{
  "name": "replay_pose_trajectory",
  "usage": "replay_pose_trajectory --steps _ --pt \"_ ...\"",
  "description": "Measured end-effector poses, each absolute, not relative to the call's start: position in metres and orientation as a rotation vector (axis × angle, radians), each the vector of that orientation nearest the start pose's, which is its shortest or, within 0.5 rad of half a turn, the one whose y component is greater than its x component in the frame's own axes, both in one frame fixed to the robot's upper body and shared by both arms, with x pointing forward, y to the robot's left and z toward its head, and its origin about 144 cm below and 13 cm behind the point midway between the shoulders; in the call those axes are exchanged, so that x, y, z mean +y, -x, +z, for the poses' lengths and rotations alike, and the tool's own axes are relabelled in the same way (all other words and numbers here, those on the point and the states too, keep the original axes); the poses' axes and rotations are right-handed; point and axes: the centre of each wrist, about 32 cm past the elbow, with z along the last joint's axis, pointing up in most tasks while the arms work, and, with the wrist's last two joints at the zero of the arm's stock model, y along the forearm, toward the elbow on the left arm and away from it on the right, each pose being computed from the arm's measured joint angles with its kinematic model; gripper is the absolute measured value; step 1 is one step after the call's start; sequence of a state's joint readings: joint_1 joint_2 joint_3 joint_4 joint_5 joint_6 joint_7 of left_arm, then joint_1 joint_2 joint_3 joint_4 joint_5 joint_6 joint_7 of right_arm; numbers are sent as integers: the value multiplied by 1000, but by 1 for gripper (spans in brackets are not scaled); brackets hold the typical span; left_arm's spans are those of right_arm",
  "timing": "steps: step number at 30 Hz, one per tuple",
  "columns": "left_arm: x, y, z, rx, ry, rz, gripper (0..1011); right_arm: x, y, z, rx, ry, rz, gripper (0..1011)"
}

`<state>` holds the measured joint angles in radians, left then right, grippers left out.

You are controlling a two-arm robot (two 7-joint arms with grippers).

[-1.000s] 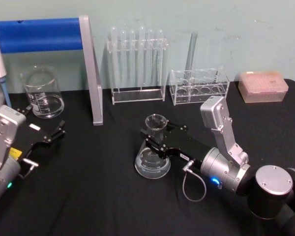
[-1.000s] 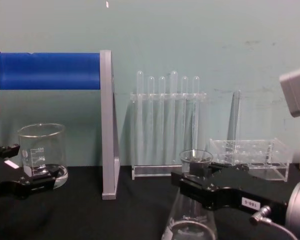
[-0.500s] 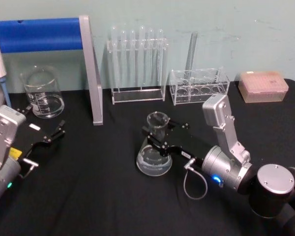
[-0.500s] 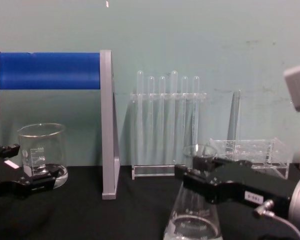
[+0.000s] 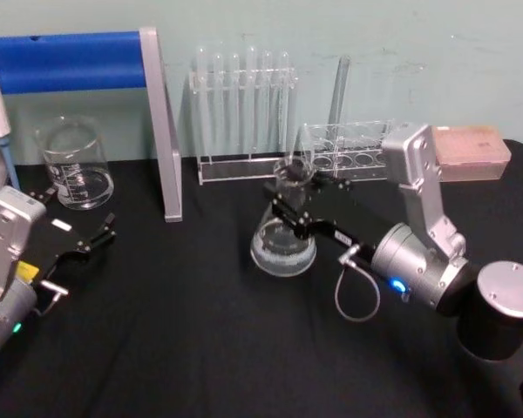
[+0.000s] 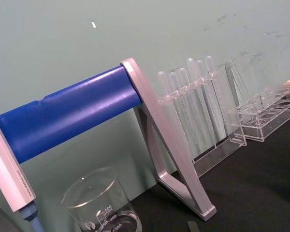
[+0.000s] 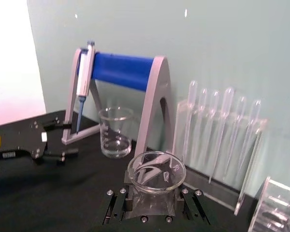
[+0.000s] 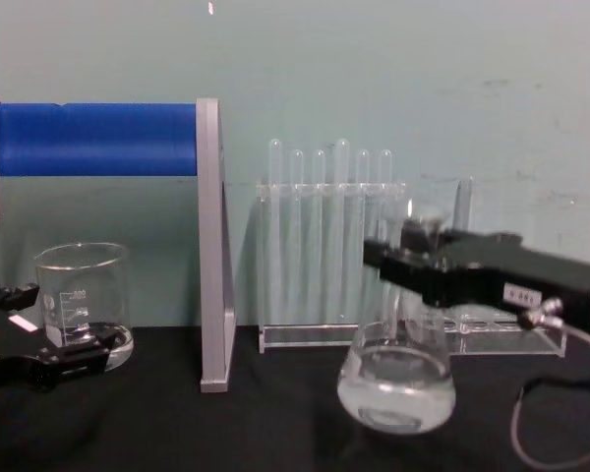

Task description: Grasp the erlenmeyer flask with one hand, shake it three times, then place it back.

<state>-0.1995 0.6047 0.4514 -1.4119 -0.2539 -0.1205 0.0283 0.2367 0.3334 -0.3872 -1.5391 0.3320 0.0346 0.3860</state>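
Because lifted and not yet set down, judged to be in the shake step, or at the lift just ahead of it; cannot count shakes from here. Gripping done: right end effector [image 5: 294,193] clamped on the neck of the erlenmeyer flask [image 5: 283,242], just under the flared rim. From the right wrist view, black fingers [image 7: 115,208] flanking the round mouth on either side. Closed down to the width of the neck, touching nothing else. Carried, by the look of the chest view, clear of the black tabletop [image 5: 157,348], in front of the test tube rack [image 5: 242,122] and the low clear rack [image 5: 353,148], near them but apart. Roughly upright, perhaps leaning slightly, with shallow clear liquid pooled in the wide base.

Next, probably: short back-and-forth swings from the wrist, three in all. Best kept small enough to hold the liquid below the neck and to miss the racks behind. Firm hold needed for all of it: risk of smooth glass on a tapering neck slipping down between the fingers. Afterwards, a straight descent onto open tabletop to a flat seat on the base, then parting the fingers.

Left end effector [image 5: 77,215] parked low at the left side of the tabletop, fingers apart and holding nothing, just in front of the glass beaker [image 5: 74,165] and beside the blue-barred stand [image 5: 78,61].
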Motion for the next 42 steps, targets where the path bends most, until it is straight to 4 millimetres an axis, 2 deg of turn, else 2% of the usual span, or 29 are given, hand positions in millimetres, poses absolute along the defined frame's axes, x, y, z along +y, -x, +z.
replay_pose_trajectory --steps 5,15,42 --pt "310 -489 1140 -285 -305 1248 1001 -211 -501 1205 -99 -2 -842 450" --pt "310 -489 1140 -285 -304 1248 1001 -213 -497 1222 -133 -26 -854 450" --pt "310 -489 1140 -285 -304 1248 1001 -209 -497 1221 -119 -20 -863 450"
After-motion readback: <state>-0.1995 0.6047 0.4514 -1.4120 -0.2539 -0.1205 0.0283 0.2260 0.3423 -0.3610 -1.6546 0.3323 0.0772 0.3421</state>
